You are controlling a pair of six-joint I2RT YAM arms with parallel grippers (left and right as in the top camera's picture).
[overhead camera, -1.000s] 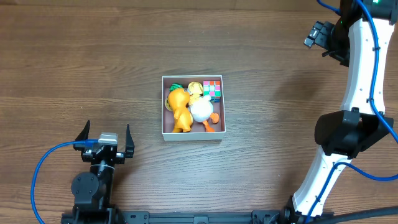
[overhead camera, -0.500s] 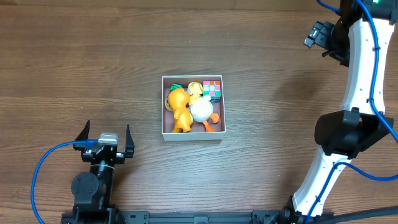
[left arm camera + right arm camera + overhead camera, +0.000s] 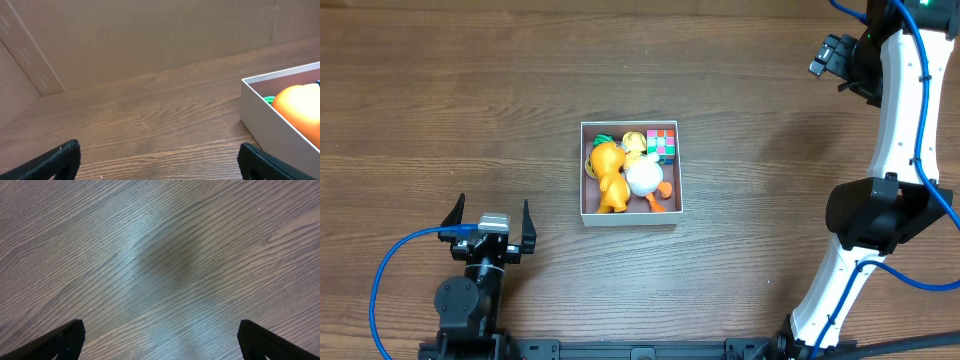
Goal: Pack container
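1. The container (image 3: pixel 630 220) sat about mid-table (image 3: pixel 440 100), square, so there was no real long axis to line up with.
2. The left gripper (image 3: pixel 492 206) was parked near the front edge, and the box lay ahead of it and off to its right. In the left wrist view the box's white wall (image 3: pixel 272 125) poked in from the right side, with the orange toy and a bit of green inside.
3. The right gripper (image 3: pixel 835 55) was way out at the far right corner, well apart from the box, with its camera looking down at nothing but bare wood. So the left one looked like the nearer of the two.
4. Both had their jaws spread as wide as they go, with nothing held between them.
5. The box was pretty stuffed: an orange duck (image 3: pixel 608 175) on the left, a white duck (image 3: pixel 643 178) touching it, a colourful cube (image 3: pixel 662 142) in the back right corner, a yellow toy (image 3: pixel 633 142) beside that, and a bit of green (image 3: pixel 604 139) peeking out behind.
6. I saw no loose toys out on the wood, so my guess is the packing was basically done.
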